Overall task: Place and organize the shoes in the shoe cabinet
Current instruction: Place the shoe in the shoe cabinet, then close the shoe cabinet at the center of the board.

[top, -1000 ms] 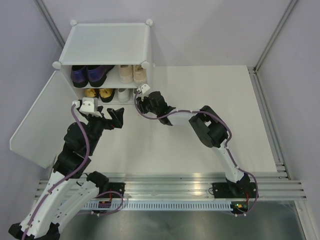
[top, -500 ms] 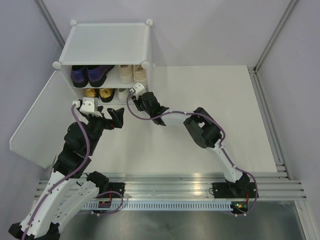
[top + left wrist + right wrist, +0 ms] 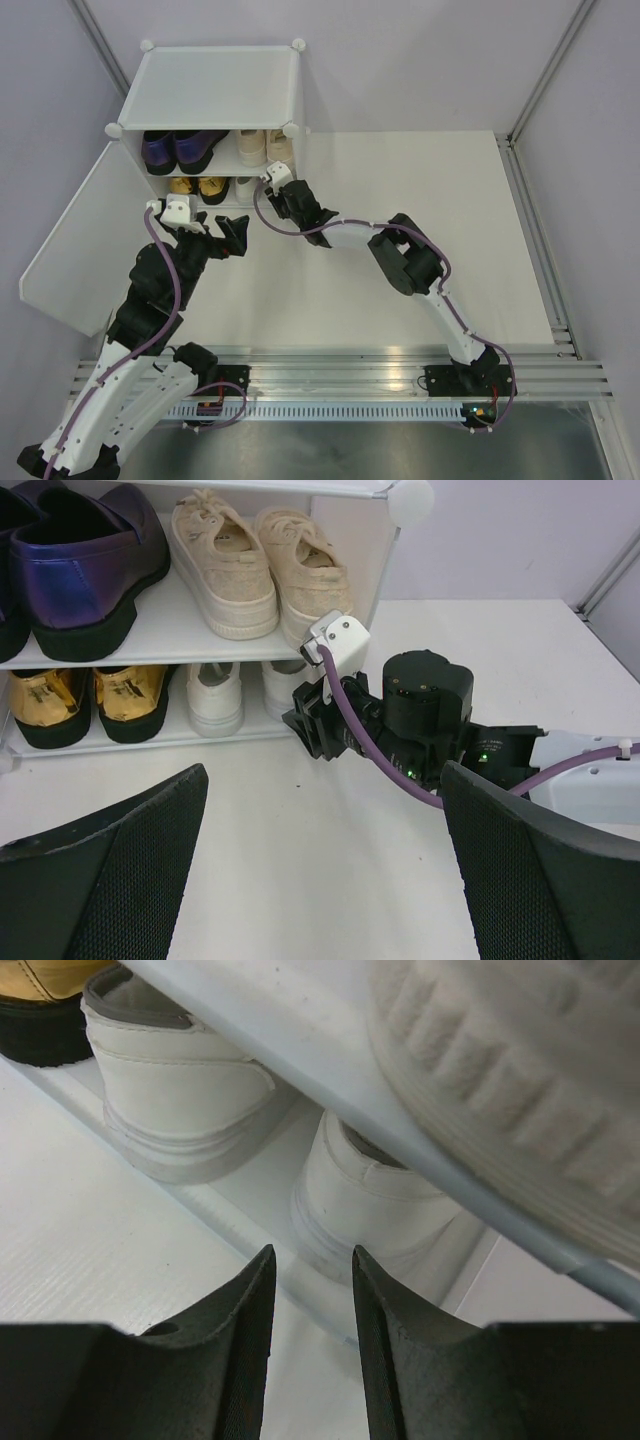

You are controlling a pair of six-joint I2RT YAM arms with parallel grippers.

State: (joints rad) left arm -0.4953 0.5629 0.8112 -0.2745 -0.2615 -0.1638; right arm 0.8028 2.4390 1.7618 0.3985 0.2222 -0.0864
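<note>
My right gripper (image 3: 312, 1260) is down low at the mouth of the shoe cabinet (image 3: 215, 90). Its two fingers (image 3: 245, 1305) have only a thin gap between them, and they hold nothing.

Straight ahead of the fingertips, very close, is the back of one white sneaker (image 3: 375, 1200). The other white sneaker (image 3: 180, 1090) sits beside it, ahead and off to the side. Both stand on the bottom floor of the cabinet. Their heels face my gripper and their toes point away, deep inside, so each shoe runs from front to back.

Just past that second sneaker I see a bit of the gold heels (image 3: 40, 980), also with their backs to me. Above my gripper is the inner shelf (image 3: 300, 1030). The ribbed sole of a beige sneaker (image 3: 500, 1080) rests on top of it.

My left gripper (image 3: 322, 770) hangs farther back over the table (image 3: 400, 170). Its fingers are spread wide and it holds nothing. Ahead of it is the right arm. Beyond that, the beige sneakers (image 3: 225, 565) stand side by side on the shelf, heels out and toes in. The purple loafers (image 3: 85, 570) are next to them, also heels out. The door (image 3: 85, 240) is swung wide open, on the outer side of my left arm.
</note>
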